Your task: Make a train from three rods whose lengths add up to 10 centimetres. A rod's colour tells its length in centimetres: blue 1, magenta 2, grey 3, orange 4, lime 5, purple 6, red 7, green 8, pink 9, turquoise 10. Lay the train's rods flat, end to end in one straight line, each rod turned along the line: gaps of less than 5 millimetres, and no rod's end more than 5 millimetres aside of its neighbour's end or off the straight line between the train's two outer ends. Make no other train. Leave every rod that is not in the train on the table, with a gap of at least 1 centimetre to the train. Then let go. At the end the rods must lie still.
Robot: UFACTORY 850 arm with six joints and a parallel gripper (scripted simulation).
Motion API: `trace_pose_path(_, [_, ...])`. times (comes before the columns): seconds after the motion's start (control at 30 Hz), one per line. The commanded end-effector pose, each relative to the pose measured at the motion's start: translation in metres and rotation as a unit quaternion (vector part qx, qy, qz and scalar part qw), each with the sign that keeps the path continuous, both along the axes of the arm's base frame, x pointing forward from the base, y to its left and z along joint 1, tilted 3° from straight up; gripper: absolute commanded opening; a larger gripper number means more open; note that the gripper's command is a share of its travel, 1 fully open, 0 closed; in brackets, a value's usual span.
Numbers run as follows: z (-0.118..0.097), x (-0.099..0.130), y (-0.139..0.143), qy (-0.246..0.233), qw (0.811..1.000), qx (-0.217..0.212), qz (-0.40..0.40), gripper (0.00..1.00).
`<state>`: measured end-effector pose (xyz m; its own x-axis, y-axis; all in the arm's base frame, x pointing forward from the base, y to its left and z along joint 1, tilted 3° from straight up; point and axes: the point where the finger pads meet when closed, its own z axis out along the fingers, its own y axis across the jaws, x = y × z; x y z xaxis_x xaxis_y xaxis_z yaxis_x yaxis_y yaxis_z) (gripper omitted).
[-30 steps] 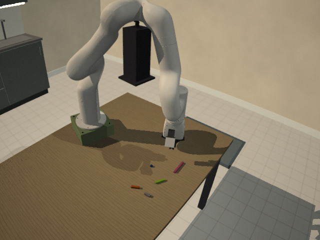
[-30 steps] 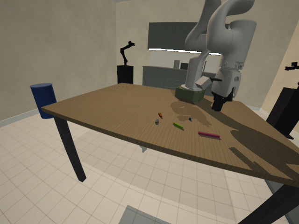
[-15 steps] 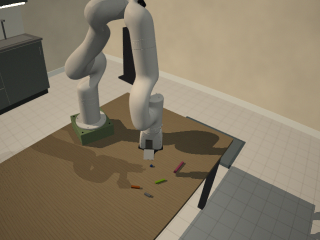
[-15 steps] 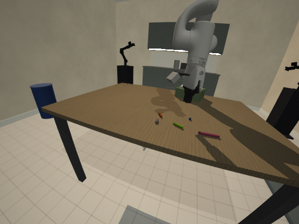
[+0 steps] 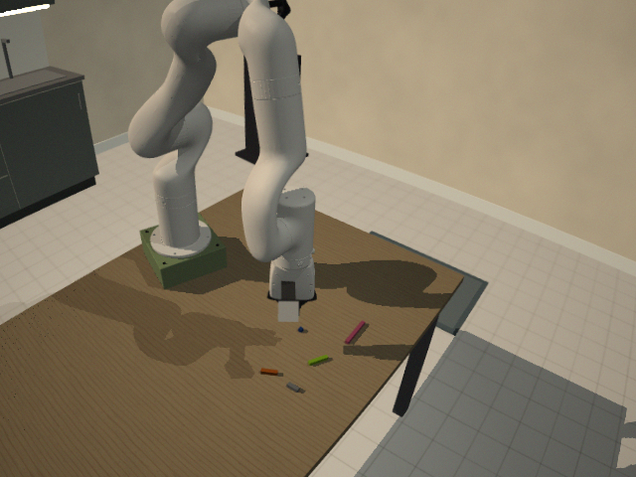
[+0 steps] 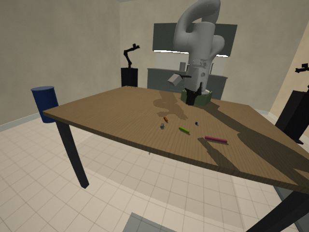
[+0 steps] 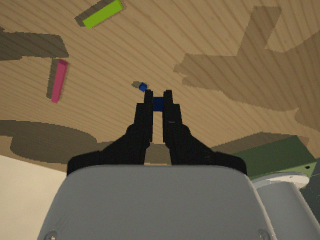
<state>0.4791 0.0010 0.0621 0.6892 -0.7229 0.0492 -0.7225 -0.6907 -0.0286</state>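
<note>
Tool (image 7: 158, 98) nearly closed, pinching blue cube (image 7: 158, 103) at fingertips, high above counter (image 5: 128, 400).
Second blue (image 5: 300, 329) on counter, below tool.
Lime (image 5: 318, 360), orange (image 5: 268, 371), grey (image 5: 293, 387), pink (image 5: 355, 332) lie apart, not in line.
Likely train: orange + lime + blue.
Advice: lower slowly, align cube with chosen rod's end, release only at counter level; keep grey, pink, spare blue well apart.

The white arm rises from a green base (image 5: 169, 274) at the table's (image 5: 102, 390) left-centre, loops out of the frame's top and descends mid-frame. Below its wrist lie a blue rod (image 5: 300, 329), pink rod (image 5: 355, 332), lime rod (image 5: 318, 360), orange rod (image 5: 268, 371) and grey rod (image 5: 293, 387), all apart.
</note>
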Motion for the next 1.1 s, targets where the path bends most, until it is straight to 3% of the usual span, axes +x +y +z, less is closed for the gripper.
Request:
trace_pose_path(0.0, [0.0, 0.001, 0.0, -0.001, 1.0, 0.001, 0.0, 0.04])
trace_pose_path(0.23, [-0.013, 0.002, 0.0, 0.0, 1.0, 0.002, 0.0, 0.04])
trace_pose_path(0.53, [-0.063, 0.005, -0.002, 0.0, 1.0, 0.002, 0.0, 0.04])
trace_pose_path(1.07, [-0.086, 0.007, -0.002, 0.0, 1.0, 0.002, 0.0, 0.04])
